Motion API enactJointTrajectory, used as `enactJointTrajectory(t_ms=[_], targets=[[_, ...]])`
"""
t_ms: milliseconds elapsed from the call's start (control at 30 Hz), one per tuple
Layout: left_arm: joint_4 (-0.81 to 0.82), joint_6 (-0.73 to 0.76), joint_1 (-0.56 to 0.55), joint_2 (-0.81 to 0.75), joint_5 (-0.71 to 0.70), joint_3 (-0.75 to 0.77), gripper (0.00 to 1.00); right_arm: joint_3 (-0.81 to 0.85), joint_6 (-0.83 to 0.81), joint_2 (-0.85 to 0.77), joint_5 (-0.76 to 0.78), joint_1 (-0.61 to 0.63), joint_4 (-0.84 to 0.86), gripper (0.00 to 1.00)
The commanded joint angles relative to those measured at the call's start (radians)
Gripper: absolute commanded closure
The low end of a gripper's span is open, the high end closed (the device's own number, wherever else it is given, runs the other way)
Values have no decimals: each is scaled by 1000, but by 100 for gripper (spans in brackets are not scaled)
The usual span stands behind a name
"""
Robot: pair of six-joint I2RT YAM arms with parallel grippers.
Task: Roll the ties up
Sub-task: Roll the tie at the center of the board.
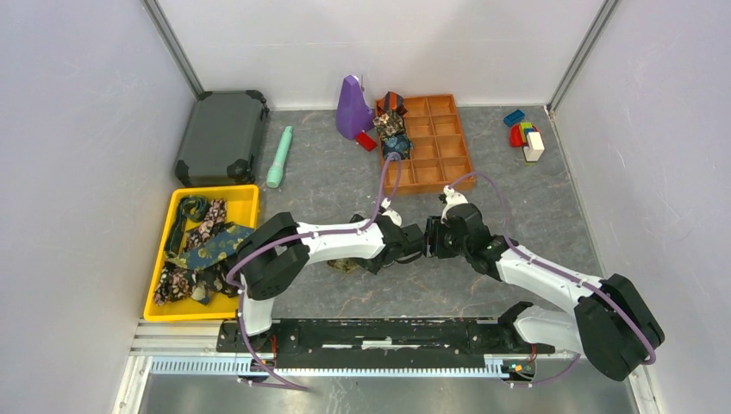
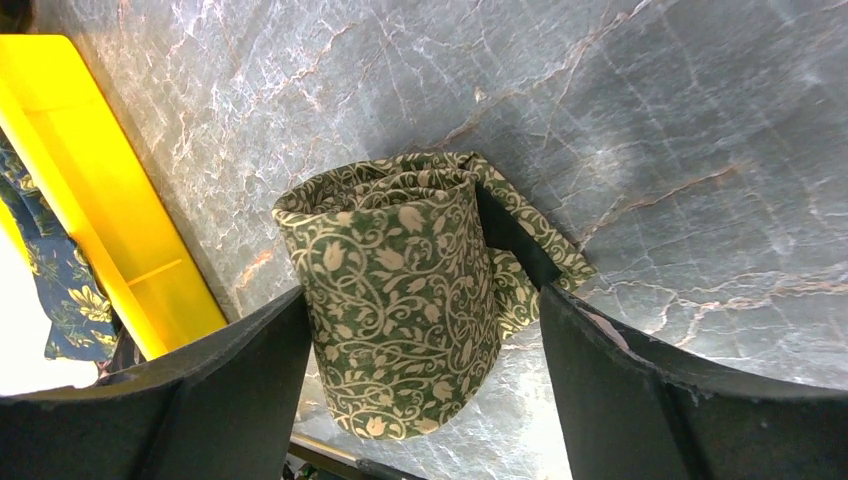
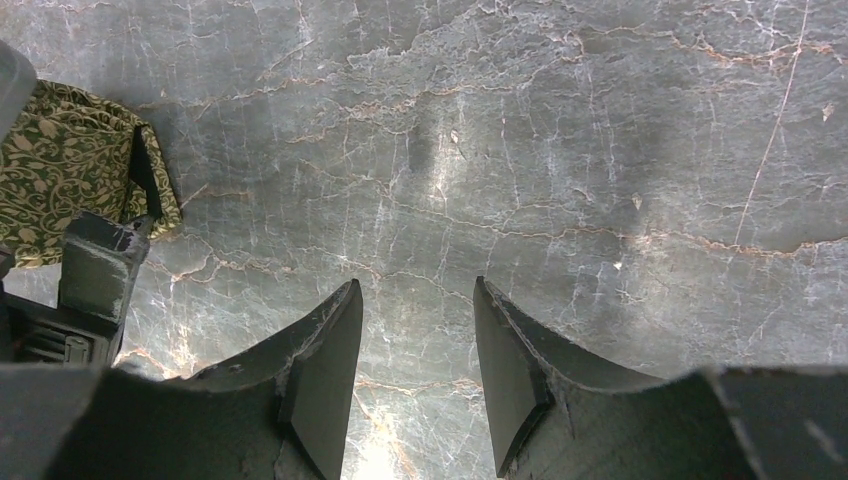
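Observation:
An olive-green tie with a gold vine pattern [image 2: 400, 300] stands on the marble table as a rolled coil, its loose end trailing behind to the right. It also shows in the top view [image 1: 347, 265] and at the left edge of the right wrist view [image 3: 60, 170]. My left gripper [image 2: 422, 295] is open around the coil: the left finger touches it and the right finger stands a little apart. In the top view it [image 1: 360, 257] is at mid-table. My right gripper [image 3: 417, 285] is open and empty over bare table, just right of the left one [image 1: 428, 240].
A yellow tray [image 1: 246, 194] at the left holds several flat ties [image 1: 207, 241]; its rim shows in the left wrist view [image 2: 120, 230]. At the back stand a wooden compartment tray [image 1: 448, 147] with rolled ties [image 1: 392, 129], a purple object [image 1: 352, 108], a teal cylinder [image 1: 279, 158], a dark case [image 1: 222, 136] and toy blocks [image 1: 526, 138].

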Motion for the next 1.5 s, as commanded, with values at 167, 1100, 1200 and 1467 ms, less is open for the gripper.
enactJointTrajectory(t_ms=[167,1100,1200,1467], targets=[[-10,-14,-8,-85,-5,63,7,76,-17,1,-16,-6,-1,48],[80,-353,-45,-784,183,-440,72,650,-124,569,-296,50,1,62],[153,-373,-45,-794,182,-490,75,745,-147,659,-300,75,-27,67],[280,-382,-41,-739,156,-530,76,945,-205,871,-365,116,-66,68]])
